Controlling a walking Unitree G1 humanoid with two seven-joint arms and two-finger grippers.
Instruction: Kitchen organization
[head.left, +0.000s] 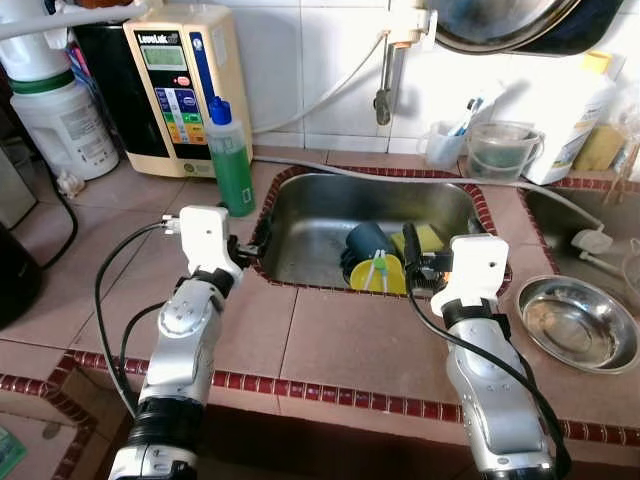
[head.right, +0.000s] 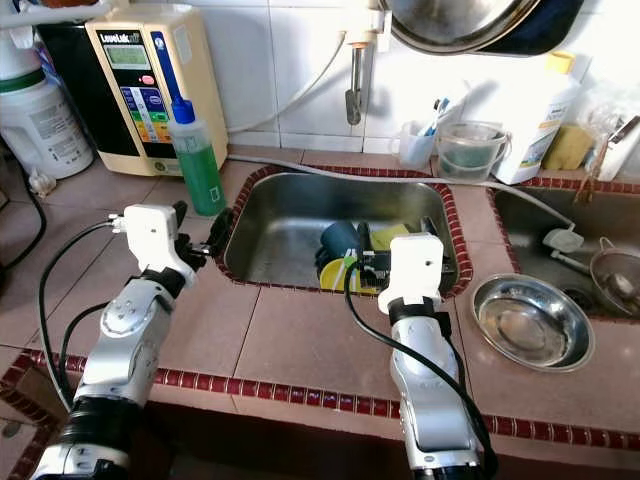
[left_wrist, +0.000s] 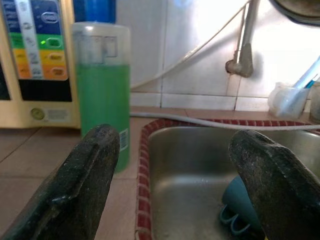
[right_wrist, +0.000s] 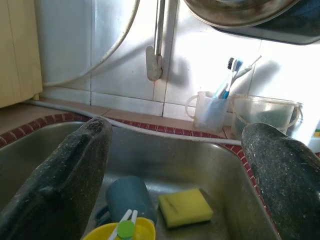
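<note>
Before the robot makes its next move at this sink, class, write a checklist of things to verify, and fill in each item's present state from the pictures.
1. Left gripper open and holding nothing: ok, fingers spread at the sink's left rim.
2. Right gripper open and holding nothing: ok, fingers spread above the sink.
3. Items to sort visible in the sink: ok, a blue mug on its side, a yellow sponge and a yellow cup.
4. Green bottle upright and apart from the left gripper: ok.
5. Steel bowl on the counter free to receive things: ok, nothing in it.
6. Water in the sink: cannot tell.
</note>
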